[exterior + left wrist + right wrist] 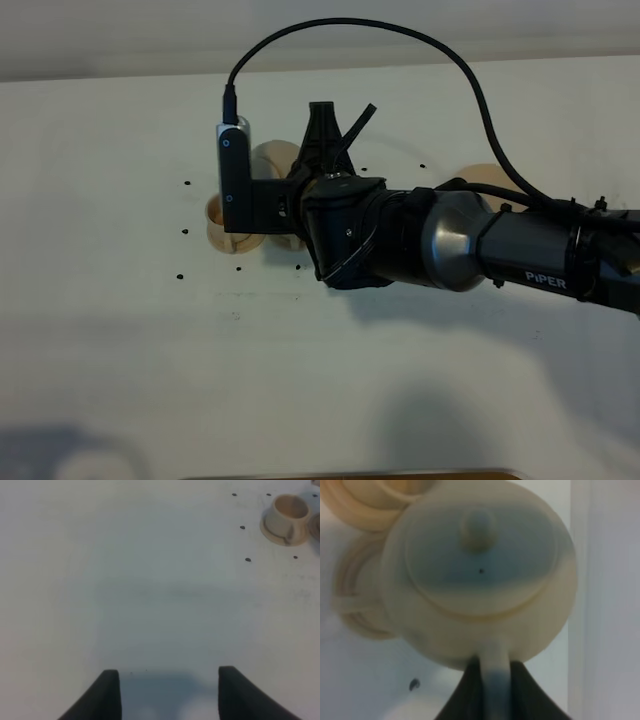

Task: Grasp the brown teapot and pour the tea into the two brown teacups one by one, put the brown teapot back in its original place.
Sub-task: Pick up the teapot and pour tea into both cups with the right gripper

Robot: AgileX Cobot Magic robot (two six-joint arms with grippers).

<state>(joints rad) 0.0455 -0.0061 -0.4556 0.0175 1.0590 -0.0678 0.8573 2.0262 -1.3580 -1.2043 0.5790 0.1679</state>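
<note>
The brown teapot [477, 575] fills the right wrist view, lid and knob toward the camera. My right gripper [492, 690] is shut on its loop handle. From above, my right arm [400, 235] reaches across to the left of centre and hides most of the teapot. The two brown teacups sit there on their saucers, one [225, 222] beside the wrist camera and one [275, 158] just behind it. Both [355, 595] [395, 495] lie in front of the pot's body. The original place, a wider saucer [485, 178], lies bare at the right. My left gripper [167, 695] hangs open over bare table.
Small black dots [187, 232] mark the white table around the cups. The left wrist view catches one teacup [287, 515] far off near a corner. A black cable [420, 40] arcs over the right arm. A wooden edge [350, 475] shows at the table's front.
</note>
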